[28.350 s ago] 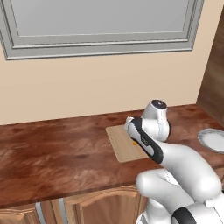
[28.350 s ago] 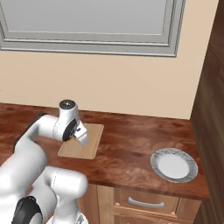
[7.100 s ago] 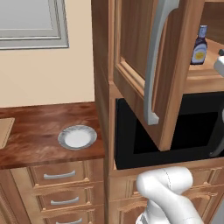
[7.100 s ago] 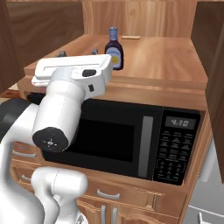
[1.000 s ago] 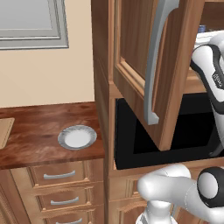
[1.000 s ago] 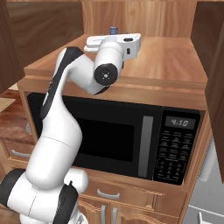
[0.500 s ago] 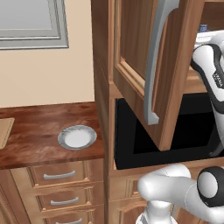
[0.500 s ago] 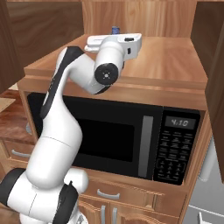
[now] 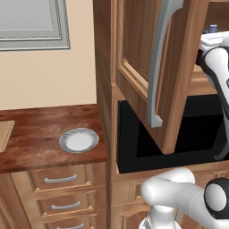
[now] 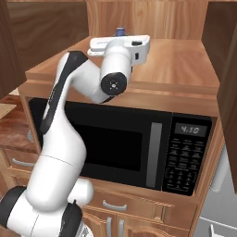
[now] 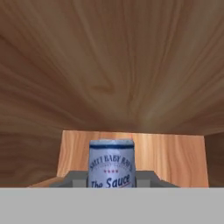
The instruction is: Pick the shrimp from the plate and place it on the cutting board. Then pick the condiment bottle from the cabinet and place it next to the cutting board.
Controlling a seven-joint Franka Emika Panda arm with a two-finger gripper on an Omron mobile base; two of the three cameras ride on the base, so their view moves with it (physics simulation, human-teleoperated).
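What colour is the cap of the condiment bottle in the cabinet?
Blue-grey; the condiment bottle shows best in the hand view.

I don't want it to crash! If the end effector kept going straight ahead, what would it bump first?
Probably the condiment bottle, already between its fingers; behind that, the cabinet back wall.

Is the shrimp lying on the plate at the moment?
No, the plate on the counter shows a bare white centre.
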